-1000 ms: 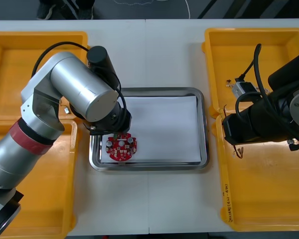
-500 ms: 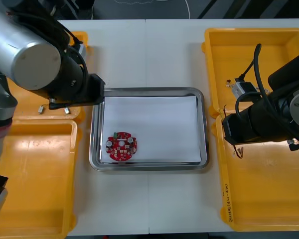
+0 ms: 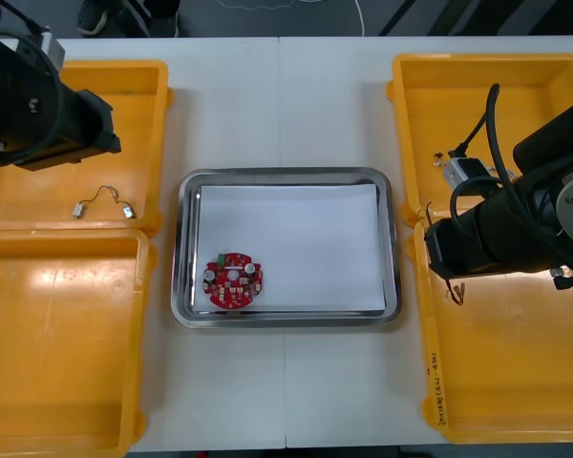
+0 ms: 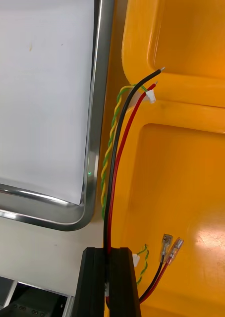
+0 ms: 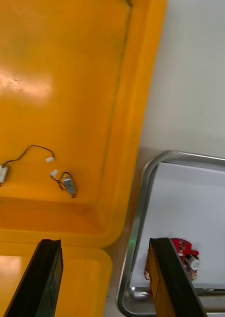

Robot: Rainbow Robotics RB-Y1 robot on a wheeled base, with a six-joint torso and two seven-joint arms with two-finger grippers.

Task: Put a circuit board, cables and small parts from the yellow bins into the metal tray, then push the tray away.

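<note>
- Front view: the metal tray sits at the middle of the table, lined with a white sheet. Bare table shows on all four sides of it, with the widest stretch beyond its far edge.
- The circuit board lies flat in the tray's near left corner, just inside the rim. The rest of the sheet is bare.
- The left arm hangs over the far left bin, well apart from the tray. Two small metal parts, each with its own thin wire, lie near that bin's near wall. The near left bin has a bare floor.
- The right arm crosses the ridge between the far right bin and the near right bin, close to the tray's right rim.
- Right wrist view: the right gripper has its jaws clamped on the cables, a black and a red strand running up between the fingers with a twisted yellow-green pair alongside.
- The cables' far tips reach the ridge between the two bins. Their other ends hang over the near bin's floor beside the fingers. The tray's rounded corner lies just beside the cables, with a narrow strip of table between rim and bin wall.
- Left wrist view: the left gripper has its jaws wide apart, holding nothing. Between the fingers show the far bin's near corner, a strip of table and the tray's left rim, with the board just inside it.
</note>
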